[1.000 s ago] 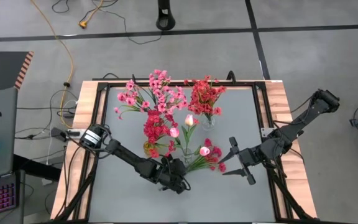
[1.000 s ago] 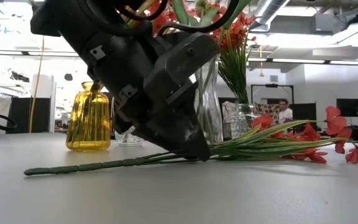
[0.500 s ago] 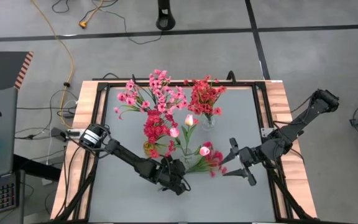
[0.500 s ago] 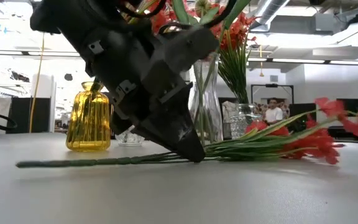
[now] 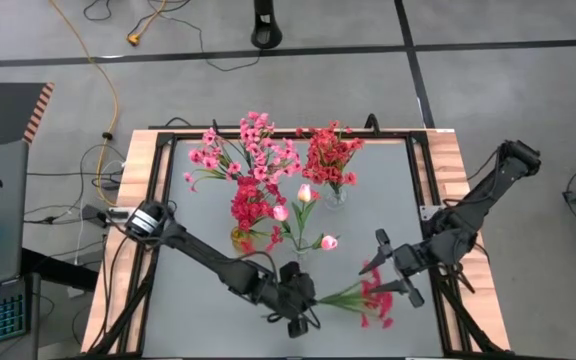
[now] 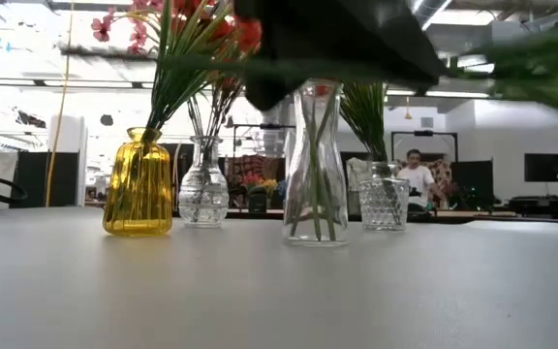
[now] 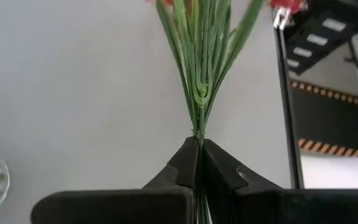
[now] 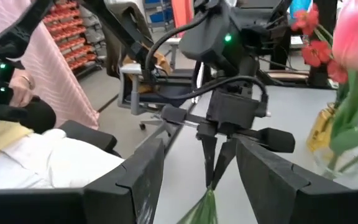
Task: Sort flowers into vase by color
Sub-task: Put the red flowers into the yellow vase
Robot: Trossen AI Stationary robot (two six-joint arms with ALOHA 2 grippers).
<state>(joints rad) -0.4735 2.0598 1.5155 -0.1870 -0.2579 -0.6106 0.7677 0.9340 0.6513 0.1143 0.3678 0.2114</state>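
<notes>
4 vases (image 6: 315, 165) stand in a row on the table (image 6: 260, 291). In the low view a dark blur crosses the top, hiding what is carried there. The left tool (image 5: 301, 305) reaches toward the table's near edge, its fingers (image 7: 188, 165) clenched on the stem of a red sprig (image 5: 368, 298), which lies level toward the right arm. The right tool (image 5: 388, 270) hovers just beside the blossoms, jaws spread and grasping nothing.

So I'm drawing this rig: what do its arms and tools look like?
Both arms are dark, jointed and slim, with black cables. The left tool has two black wedge-shaped fingers. The right tool has blocky dark fingers. A green light glows on the left wrist housing.
</notes>
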